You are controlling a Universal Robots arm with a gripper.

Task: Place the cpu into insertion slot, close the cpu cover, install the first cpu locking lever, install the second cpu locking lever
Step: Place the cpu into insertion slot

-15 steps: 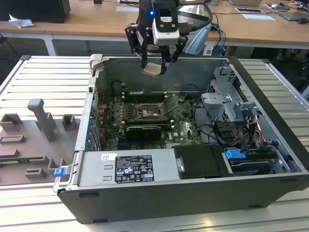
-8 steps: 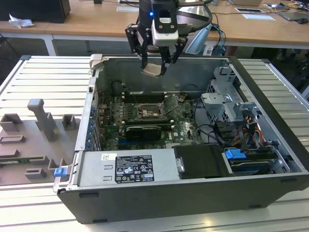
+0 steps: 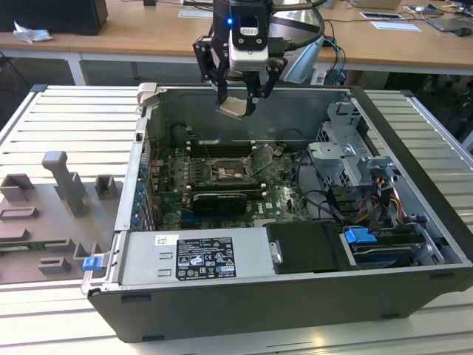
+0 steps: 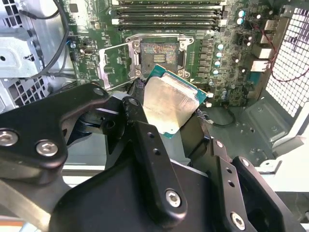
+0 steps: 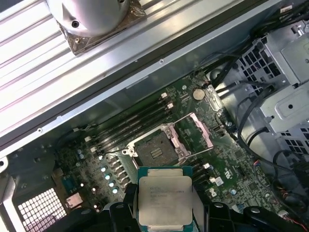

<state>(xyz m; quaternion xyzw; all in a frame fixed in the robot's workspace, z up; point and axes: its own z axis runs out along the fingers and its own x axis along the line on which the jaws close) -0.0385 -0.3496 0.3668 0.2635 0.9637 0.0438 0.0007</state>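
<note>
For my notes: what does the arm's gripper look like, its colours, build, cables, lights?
The gripper has black jointed linkage fingers pinned with silvery screws, beneath a black body with a small blue light and a silver-grey block on its front. Black cables loop away from it in the exterior view.

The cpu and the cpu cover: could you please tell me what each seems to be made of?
The cpu: dull silver-beige metal lid with a soft sheen, on a green board edge. The cpu cover: thin silvery sheet metal, probably steel; its frame glints brightly.
</note>
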